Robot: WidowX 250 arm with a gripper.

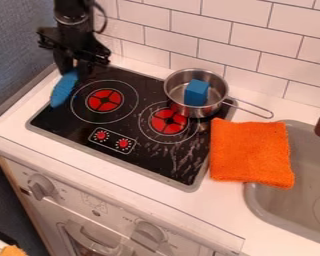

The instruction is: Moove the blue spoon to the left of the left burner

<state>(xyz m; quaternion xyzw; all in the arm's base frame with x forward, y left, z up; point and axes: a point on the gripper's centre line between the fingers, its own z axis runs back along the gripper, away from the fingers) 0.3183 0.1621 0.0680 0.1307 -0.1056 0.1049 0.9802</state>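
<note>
My pincer (73,71), gripping or not I cannot tell, hangs at the oblong blue spoon (62,90) left of the left burner (104,100); to that burner's right, shiny metal pot (183,108), fuzzy orange cloth (251,152).

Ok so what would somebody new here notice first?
Probably the bright orange cloth, draped from the counter over the edge of the sink. Next, the steel pot at the back right of the stove, holding a blue block. Then the blue spoon at the black gripper, beside the left burner.
</note>
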